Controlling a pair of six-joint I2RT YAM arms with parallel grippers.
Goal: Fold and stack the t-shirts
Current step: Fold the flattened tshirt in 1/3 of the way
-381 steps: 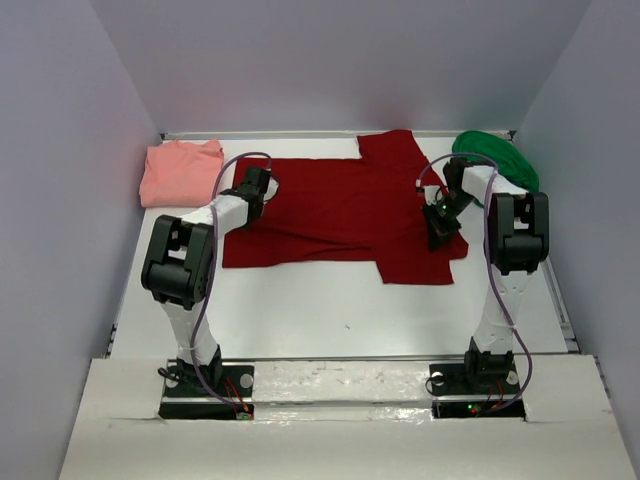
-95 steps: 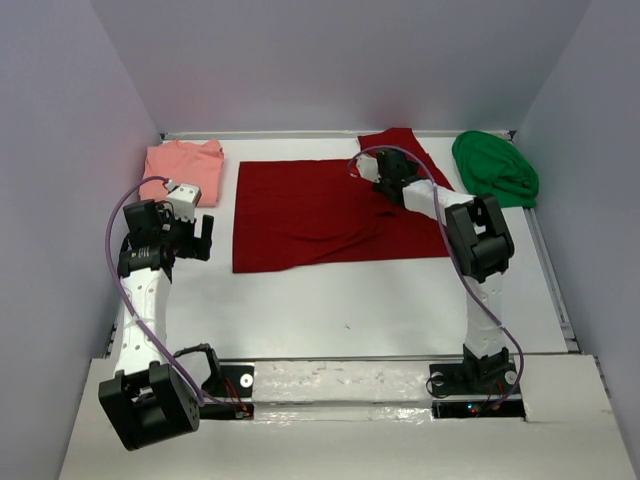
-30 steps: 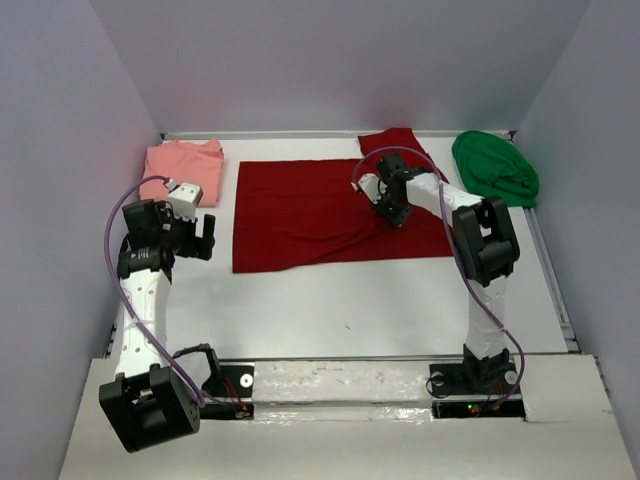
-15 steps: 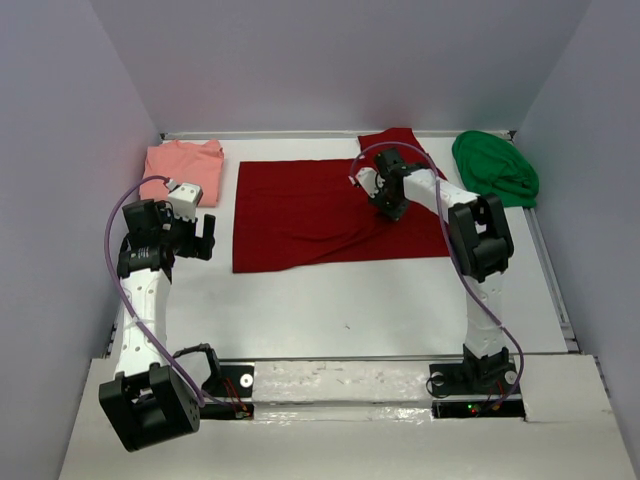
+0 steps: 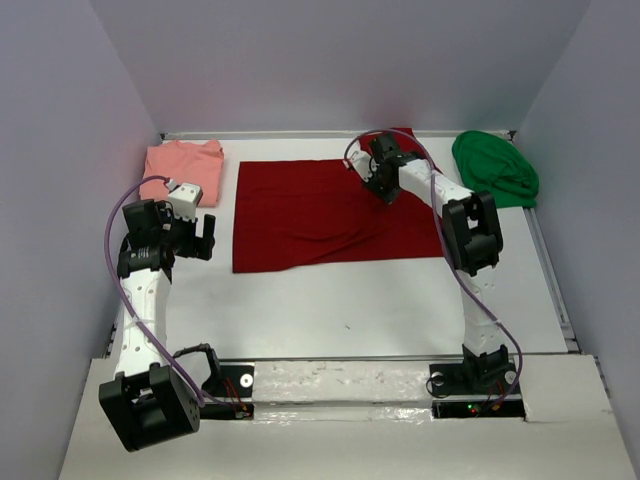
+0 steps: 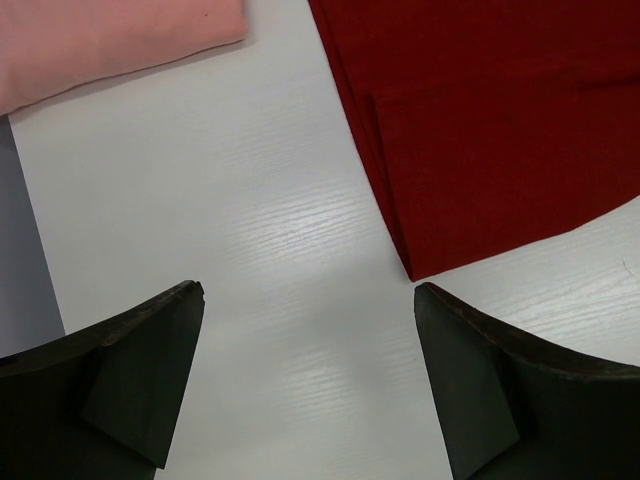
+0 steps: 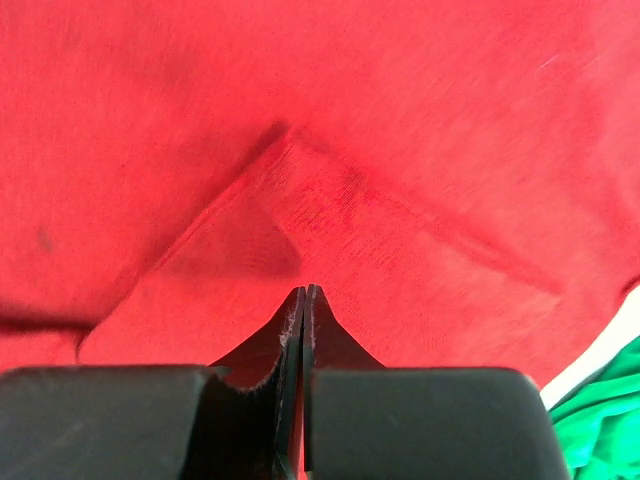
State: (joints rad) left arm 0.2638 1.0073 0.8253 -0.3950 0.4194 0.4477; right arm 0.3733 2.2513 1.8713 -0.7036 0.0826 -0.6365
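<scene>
The dark red t-shirt (image 5: 310,215) lies spread in the middle of the table, partly folded into a rectangle. My right gripper (image 5: 383,188) is over its back right part, near the sleeve. In the right wrist view this gripper (image 7: 303,290) is shut, with nothing between the jaws and the folded red cloth lying beneath the tips. The salmon-pink t-shirt (image 5: 180,170) lies folded at the back left, and the green t-shirt (image 5: 495,168) is bunched at the back right. My left gripper (image 5: 200,238) hangs open over bare table left of the red shirt (image 6: 480,120).
The table (image 5: 330,300) is white, with purple walls on three sides. The pink shirt's edge (image 6: 100,40) shows at the top left of the left wrist view. A corner of the green shirt (image 7: 610,420) shows at the lower right of the right wrist view.
My right gripper has moved toward the back of the table over the red shirt, shut again after opening in between, and less of the sleeve shows at the back edge. The left arm has moved up and to the left, and its gripper has opened.
</scene>
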